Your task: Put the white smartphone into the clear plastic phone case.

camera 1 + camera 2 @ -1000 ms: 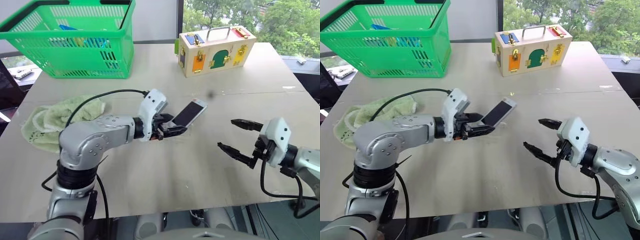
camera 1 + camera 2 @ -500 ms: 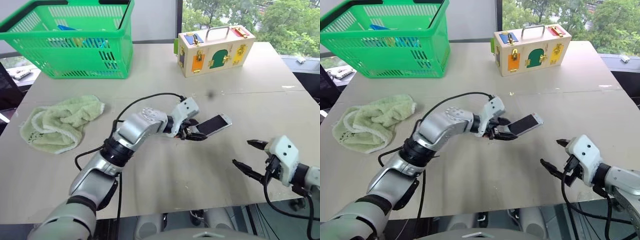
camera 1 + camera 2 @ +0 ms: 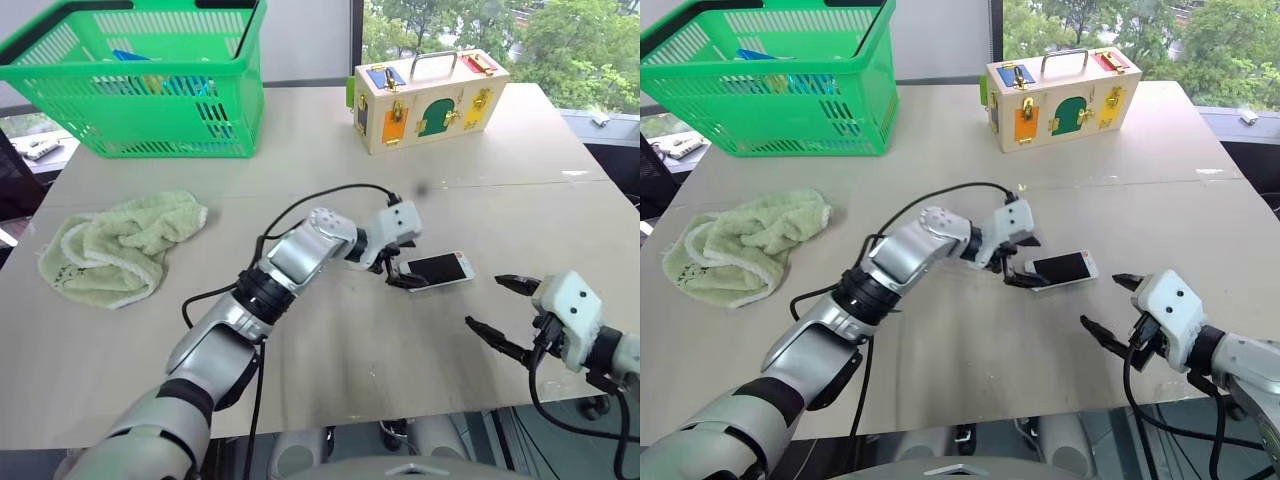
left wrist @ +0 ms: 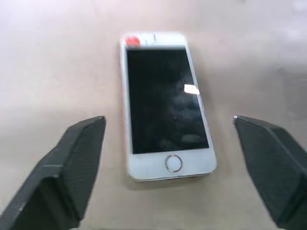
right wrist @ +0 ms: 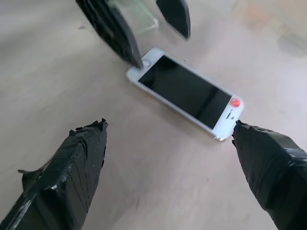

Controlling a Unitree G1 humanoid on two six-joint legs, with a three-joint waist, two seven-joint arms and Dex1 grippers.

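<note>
Nearest you, the right gripper (image 3: 508,315) hovers over the table (image 3: 330,370), a matte tan board; its two tapered black fingers are spread wide with nothing between them. Just beyond it, the phone (image 3: 439,269) lies flat and screen up on the board: a slim rounded rectangle, glossy black glass framed in white, with a round home button and a pale metallic edge. At the phone's home-button end, the left gripper (image 3: 397,267) is parted wide, one finger close to that end, gripping nothing; you cannot tell whether it touches. Farther left lies a crumpled, nubby pale-green towel (image 3: 118,247). At the far edge stand a green plastic lattice basket (image 3: 150,85) and a wooden latch box (image 3: 430,98) with coloured doors and a metal handle.
</note>
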